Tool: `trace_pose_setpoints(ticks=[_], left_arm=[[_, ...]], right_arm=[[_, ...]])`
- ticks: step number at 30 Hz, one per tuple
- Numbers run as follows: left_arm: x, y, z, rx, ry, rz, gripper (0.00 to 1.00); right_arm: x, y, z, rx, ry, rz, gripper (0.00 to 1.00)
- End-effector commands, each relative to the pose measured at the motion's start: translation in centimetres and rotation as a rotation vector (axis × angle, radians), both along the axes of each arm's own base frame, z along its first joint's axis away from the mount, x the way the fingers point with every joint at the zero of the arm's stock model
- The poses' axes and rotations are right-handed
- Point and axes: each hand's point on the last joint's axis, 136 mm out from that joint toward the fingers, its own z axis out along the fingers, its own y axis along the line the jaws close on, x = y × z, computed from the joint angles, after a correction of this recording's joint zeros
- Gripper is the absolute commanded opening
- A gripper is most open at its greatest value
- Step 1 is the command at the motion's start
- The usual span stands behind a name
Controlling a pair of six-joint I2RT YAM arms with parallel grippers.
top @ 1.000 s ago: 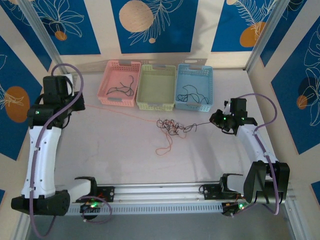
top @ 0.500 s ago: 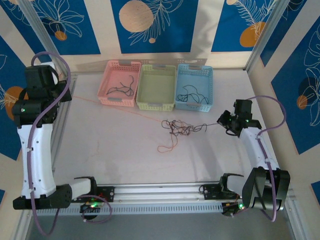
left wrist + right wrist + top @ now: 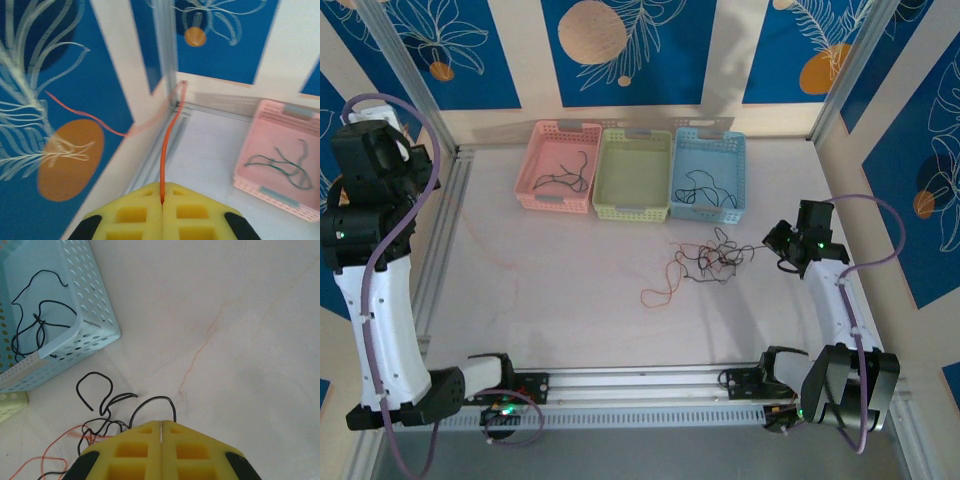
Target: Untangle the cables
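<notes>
A loose tangle of black and orange-red cables lies right of the table's centre. An orange loop trails from it to the left. My left gripper is raised at the far left. It is shut on an orange cable, which is pinched between the yellow pads and runs up toward the frame's corner post. My right gripper sits low just right of the tangle. It is shut, with a black cable arching out from its tip.
Three baskets stand in a row at the back: pink with a dark green cable, yellow-green, and blue holding black cables. The frame's posts and patterned walls close in on the left and right.
My left arm has risen and swung further left, drawing the orange cable out. The tangle has slid right and loosened. My right gripper has shifted slightly right.
</notes>
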Motion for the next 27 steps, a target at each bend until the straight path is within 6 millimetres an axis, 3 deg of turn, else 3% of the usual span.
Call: trace_pose_setpoints(ticks=[1, 3, 5, 7, 12, 18, 22, 27], left_arm=[[1.8, -5.2, 0.3, -0.168, -0.066, -0.273, 0.0], [2.5, -9.3, 1.2, -0.31, -0.106, -0.483, 0.0], [2.6, -12.9, 3.3, -0.445, -0.17, -0.667, 0.0], [2.5, -14.8, 6.0, -0.521, -0.247, -0.79, 0.0], [3.9, -15.2, 11.0, -0.558, -0.384, -0.837, 0.0], [7.1, -15.1, 16.3, -0.603, -0.598, -0.902, 0.0], [10.3, -17.0, 17.1, -0.64, -0.646, -0.981, 0.0], [15.1, -21.2, 13.4, -0.538, -0.607, -0.992, 0.0]], right_arm=[[0.2, 1.3, -0.3, 0.037, -0.001, 0.044, 0.0], [0.4, 1.8, -0.4, 0.047, 0.003, 0.063, 0.0], [0.5, 2.0, -0.5, 0.051, 0.007, 0.074, 0.0], [0.5, 2.2, -0.5, 0.056, 0.006, 0.081, 0.0], [0.5, 2.9, -0.6, 0.071, 0.004, 0.108, 0.0], [0.7, 3.3, -0.7, 0.066, 0.003, 0.127, 0.0], [0.7, 3.5, -0.8, 0.066, 0.006, 0.138, 0.0], [0.8, 3.7, -0.7, 0.071, 0.005, 0.146, 0.0]])
